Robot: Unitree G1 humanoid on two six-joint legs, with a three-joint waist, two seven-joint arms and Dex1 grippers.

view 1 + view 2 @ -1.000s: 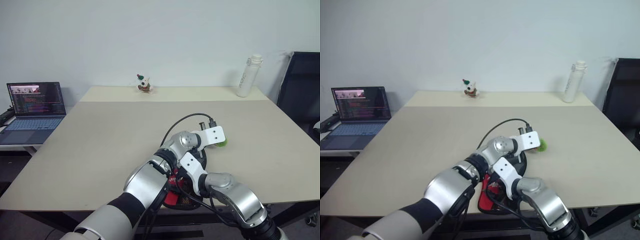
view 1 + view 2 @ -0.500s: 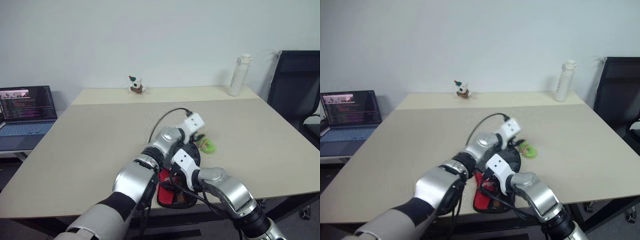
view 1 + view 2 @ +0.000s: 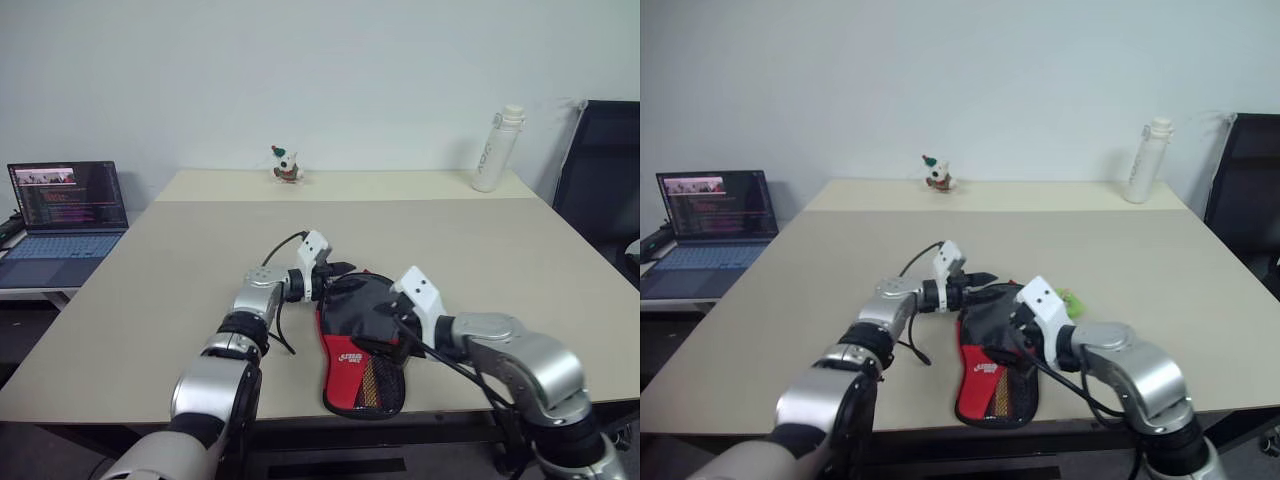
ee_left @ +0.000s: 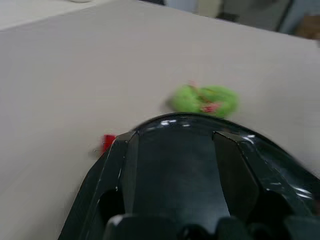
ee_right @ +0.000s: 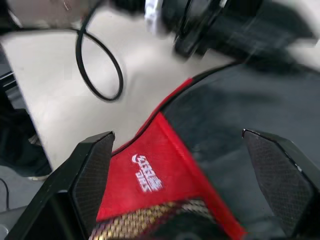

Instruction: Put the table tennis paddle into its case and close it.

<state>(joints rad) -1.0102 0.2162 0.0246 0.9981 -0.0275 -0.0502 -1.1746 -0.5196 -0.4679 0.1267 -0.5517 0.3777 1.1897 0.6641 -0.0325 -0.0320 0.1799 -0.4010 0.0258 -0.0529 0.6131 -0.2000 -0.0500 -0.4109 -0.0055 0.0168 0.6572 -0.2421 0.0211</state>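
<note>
Beige table (image 3: 200, 260) under a white wall, and in the head views the arms have uncrossed since a second ago: the left gripper (image 3: 340, 270) has swung out to the case's (image 3: 360, 345) left upper edge, fingers parted and empty. The right gripper (image 3: 1018, 335) hovers over the case's right side. In the left wrist view, the green tag (image 4: 204, 98) lies beyond its fingers. In the right wrist view, wide-spread fingers straddle the red panel with the white logo (image 5: 147, 172), gripping nothing.
</note>
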